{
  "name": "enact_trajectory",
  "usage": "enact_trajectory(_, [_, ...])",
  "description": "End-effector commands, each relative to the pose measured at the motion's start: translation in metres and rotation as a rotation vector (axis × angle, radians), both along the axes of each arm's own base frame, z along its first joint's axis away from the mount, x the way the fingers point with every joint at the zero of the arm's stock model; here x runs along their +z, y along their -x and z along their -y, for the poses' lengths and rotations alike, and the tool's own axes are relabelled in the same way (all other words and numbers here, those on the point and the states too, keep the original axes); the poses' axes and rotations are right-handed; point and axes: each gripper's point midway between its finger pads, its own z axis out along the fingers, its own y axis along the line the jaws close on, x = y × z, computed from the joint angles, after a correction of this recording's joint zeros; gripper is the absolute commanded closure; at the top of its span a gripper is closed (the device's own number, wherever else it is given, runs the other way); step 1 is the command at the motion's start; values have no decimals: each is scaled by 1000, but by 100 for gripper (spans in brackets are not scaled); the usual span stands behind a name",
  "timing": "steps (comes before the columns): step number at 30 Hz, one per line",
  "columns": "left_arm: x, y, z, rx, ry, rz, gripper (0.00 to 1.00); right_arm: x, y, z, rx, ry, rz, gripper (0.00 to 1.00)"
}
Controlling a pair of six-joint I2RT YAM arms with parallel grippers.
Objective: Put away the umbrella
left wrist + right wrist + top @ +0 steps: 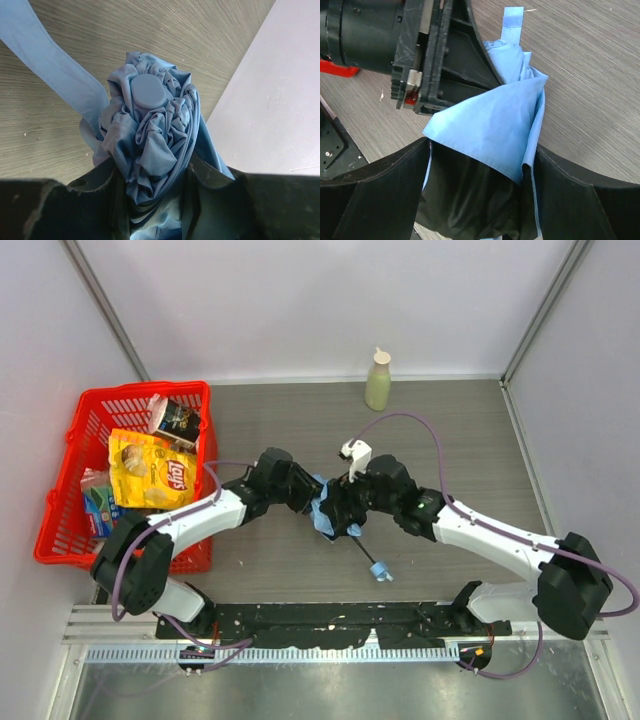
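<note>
The umbrella [325,515] lies at the middle of the counter [450,440], between the two arms; its sky-blue fabric is bunched up where the pincers meet, and its thin black shaft [365,553] runs out toward the near edge to a small light-blue handle [382,572].

The left pincer [152,167] is clamped on the crumpled fabric; in the left wrist view a dark finger presses in from either side of the bundle, a round blue cap [147,91] sits at the bundle's top, and the blue strap [50,65] trails off across the wood grain.

The right pincer [482,147] stands wide apart; a flat fold of blue cloth lies between its fingers [395,175], dark on its underside, and the left arm's black pincer sits just beyond it against the same cloth.

A red basket [120,400] rests at the counter's left side, holding a yellow chips bag [150,470] and other packets; a pale green bottle [378,382] stands upright by the far wall, well apart from the umbrella.
</note>
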Motion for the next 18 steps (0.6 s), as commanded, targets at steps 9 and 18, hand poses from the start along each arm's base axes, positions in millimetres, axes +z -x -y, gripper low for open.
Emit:
enact_trajectory(9, [36,-2,4,21,2,-48,100,-19,10,-37,38,239,187,18])
enact_trajectory(18, [37,3,0,38,-6,-86,100,-42,11,-45,27,391,263,23])
